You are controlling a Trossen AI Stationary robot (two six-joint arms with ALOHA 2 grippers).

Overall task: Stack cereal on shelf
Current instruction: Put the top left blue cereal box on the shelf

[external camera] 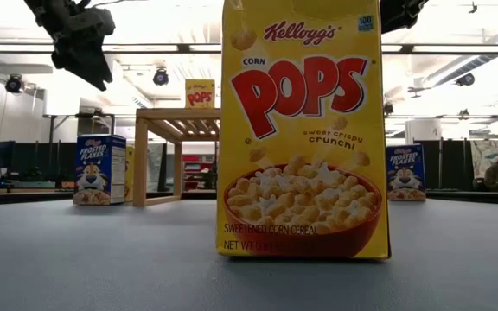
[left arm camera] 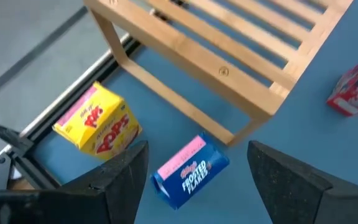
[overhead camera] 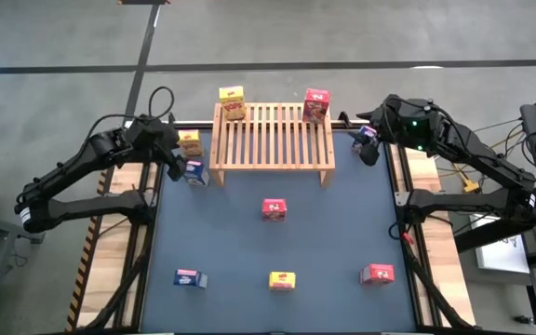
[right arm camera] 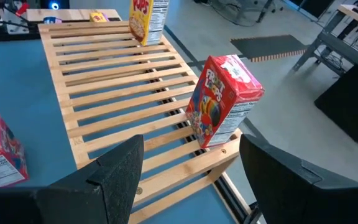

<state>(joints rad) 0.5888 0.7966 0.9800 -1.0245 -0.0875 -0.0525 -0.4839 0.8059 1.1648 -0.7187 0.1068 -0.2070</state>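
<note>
The light-wood shelf [overhead camera: 273,140] stands at the table's far middle. A yellow cereal box [overhead camera: 232,100] stands on its far left corner and a red one [overhead camera: 315,104] on its far right corner. My left gripper [overhead camera: 177,166] is open and hovers above a blue box [left arm camera: 188,171] standing on the table by the shelf's left leg. A yellow box [left arm camera: 98,124] sits beside it. My right gripper [right arm camera: 191,146] is open and empty, above the shelf's right end near the red box [right arm camera: 222,99].
A red box [overhead camera: 274,209] sits mid-table. Blue [overhead camera: 189,277], yellow [overhead camera: 282,280] and red [overhead camera: 377,274] boxes stand along the near edge. Another blue box [external camera: 405,173] stands at the far right. The shelf's slatted top [right arm camera: 117,81] is bare between its two boxes.
</note>
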